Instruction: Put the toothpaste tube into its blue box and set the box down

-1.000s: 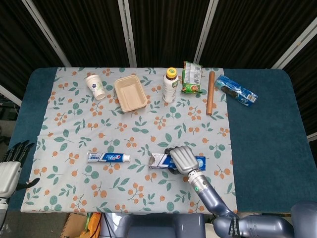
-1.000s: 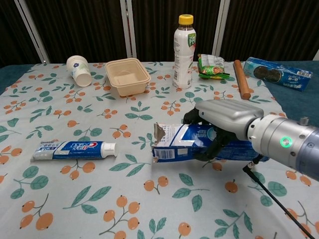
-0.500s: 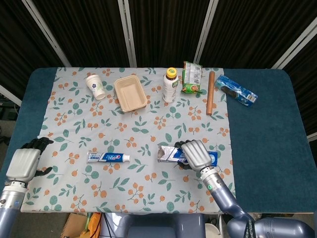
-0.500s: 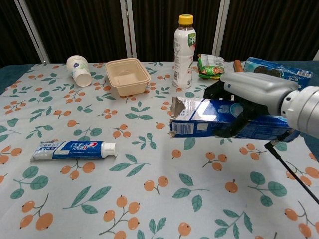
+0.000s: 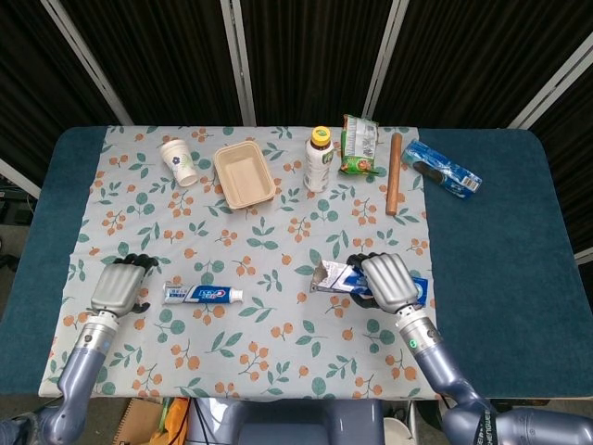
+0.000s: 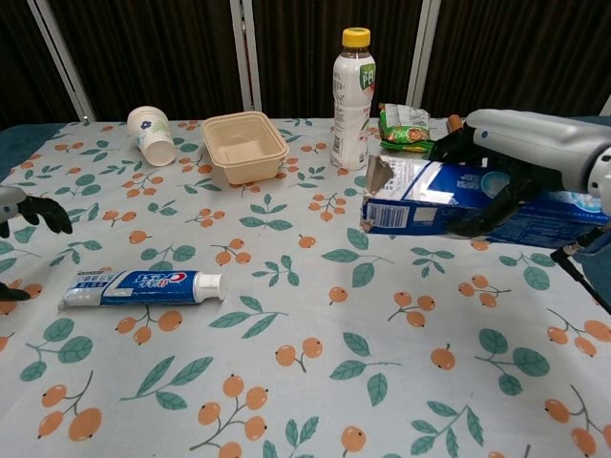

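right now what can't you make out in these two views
- Left hand: the chest view's left edge cuts it off, only dark fingers and a bit of the grey hand show.
- Blue box: its far end is hidden behind the right hand in the chest view; the head view cannot see inside its open end.
- Toothpaste tube: its print is too small to read in the head view.
- Cookie pack: mostly covered by the box and hand in the chest view.
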`<action>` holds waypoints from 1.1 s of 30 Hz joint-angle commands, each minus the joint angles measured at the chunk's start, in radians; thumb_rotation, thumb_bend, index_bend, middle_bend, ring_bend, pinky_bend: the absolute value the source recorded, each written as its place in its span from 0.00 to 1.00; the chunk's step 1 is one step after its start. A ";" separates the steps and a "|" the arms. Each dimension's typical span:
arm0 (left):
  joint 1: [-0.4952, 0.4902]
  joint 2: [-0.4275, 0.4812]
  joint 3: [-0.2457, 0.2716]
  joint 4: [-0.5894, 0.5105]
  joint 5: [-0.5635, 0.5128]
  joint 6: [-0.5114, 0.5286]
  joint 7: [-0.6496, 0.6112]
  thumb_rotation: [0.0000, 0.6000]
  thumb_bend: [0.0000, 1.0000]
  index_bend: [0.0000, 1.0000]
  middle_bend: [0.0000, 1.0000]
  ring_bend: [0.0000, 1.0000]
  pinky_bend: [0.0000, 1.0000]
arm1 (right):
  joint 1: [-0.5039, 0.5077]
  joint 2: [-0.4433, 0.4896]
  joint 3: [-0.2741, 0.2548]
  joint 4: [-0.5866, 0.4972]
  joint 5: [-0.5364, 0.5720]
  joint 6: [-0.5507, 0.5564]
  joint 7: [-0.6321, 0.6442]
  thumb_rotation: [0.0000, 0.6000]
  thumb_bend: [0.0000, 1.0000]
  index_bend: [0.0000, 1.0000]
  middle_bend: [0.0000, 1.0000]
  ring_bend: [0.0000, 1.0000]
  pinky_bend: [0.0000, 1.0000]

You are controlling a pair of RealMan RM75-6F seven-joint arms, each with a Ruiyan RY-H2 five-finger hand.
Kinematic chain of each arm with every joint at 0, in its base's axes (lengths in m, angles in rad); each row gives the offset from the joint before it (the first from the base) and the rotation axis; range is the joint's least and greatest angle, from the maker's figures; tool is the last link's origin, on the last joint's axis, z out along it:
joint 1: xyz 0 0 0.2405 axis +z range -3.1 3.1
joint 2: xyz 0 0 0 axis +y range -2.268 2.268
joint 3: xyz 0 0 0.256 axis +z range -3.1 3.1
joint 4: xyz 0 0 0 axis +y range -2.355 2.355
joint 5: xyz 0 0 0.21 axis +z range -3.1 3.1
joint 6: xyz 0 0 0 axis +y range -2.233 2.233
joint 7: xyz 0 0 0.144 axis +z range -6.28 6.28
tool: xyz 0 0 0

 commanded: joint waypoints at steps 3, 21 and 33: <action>-0.034 -0.052 -0.001 0.004 -0.014 -0.004 0.031 1.00 0.19 0.27 0.26 0.23 0.33 | -0.003 0.007 -0.003 -0.005 -0.011 0.008 0.009 1.00 0.36 0.54 0.52 0.50 0.54; -0.080 -0.156 0.028 0.058 -0.027 -0.019 0.024 1.00 0.39 0.48 0.53 0.48 0.56 | -0.009 0.019 -0.012 -0.016 -0.021 0.028 0.011 1.00 0.36 0.54 0.52 0.50 0.54; -0.088 -0.113 0.049 0.071 0.145 0.069 -0.032 1.00 0.53 0.68 0.75 0.69 0.73 | -0.024 0.065 -0.004 -0.044 -0.031 0.046 0.047 1.00 0.37 0.54 0.52 0.50 0.54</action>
